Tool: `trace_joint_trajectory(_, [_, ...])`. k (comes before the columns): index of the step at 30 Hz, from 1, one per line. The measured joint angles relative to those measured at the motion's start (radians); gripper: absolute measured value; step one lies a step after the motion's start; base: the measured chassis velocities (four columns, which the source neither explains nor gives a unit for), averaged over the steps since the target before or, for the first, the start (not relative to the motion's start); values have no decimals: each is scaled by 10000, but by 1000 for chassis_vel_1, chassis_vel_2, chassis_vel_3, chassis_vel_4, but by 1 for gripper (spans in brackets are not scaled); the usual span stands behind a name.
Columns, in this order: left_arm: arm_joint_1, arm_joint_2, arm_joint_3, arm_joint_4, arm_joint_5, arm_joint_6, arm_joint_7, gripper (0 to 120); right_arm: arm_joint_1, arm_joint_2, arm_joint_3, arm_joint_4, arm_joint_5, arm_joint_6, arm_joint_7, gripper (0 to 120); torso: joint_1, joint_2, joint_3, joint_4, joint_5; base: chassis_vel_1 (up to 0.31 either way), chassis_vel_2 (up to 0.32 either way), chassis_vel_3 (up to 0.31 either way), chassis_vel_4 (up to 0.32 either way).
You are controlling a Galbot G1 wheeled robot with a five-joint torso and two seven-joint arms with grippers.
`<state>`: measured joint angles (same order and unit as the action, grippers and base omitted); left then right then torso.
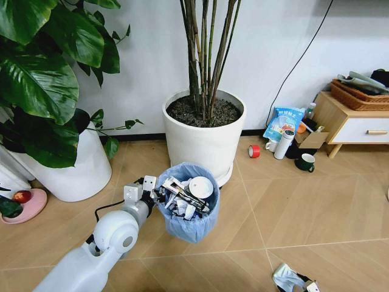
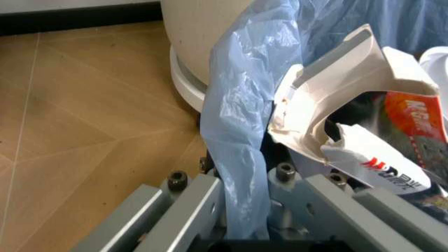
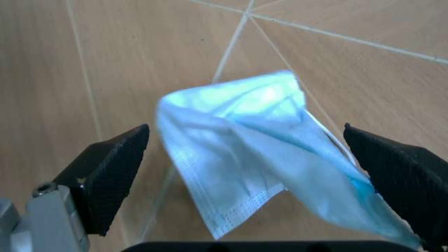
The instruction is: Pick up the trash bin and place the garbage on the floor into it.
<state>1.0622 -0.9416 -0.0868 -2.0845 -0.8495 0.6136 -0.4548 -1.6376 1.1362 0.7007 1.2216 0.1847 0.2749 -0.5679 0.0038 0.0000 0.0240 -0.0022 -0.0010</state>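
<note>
Herringbone floor (image 1: 316, 213): left gripper (image 2: 242, 210), jaws pinching the bag-lined rim of the trash bin (image 1: 185, 228) holding garbage (image 1: 185, 198); right gripper (image 3: 252, 157), jaws spread around a pale face mask (image 3: 259, 152).

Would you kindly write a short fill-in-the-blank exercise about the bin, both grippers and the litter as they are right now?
1. The left gripper is shut on the ____ rim of the small round trash bin lined with light-blue plastic.
2. The right gripper is ____ around a pale blue face mask.
3. A round white disc lies ____ the bin.

Missing words: bag-lined; open; inside
</note>
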Motion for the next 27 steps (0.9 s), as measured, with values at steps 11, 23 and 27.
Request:
trace_joint_trajectory(11, [26, 186, 10, -75, -90, 10, -28, 0, 651, 80, -284, -858, 16, 106, 65, 66, 0, 0, 0, -1, -4, 0, 0, 0, 0])
trace_joint_trajectory(23, [22, 168, 101, -72, -84, 17, -35, 0, 839, 42, -327, -984, 141, 182, 132, 23, 0, 0, 0, -1, 7, 0, 0, 0, 0])
trace_joint_trajectory(27, [42, 168, 101, -70, -80, 22, -37, 0, 743, 26, -300, -739, 214, 177, 231, 11, 0, 0, 0, -1, 10, 0, 0, 0, 0])
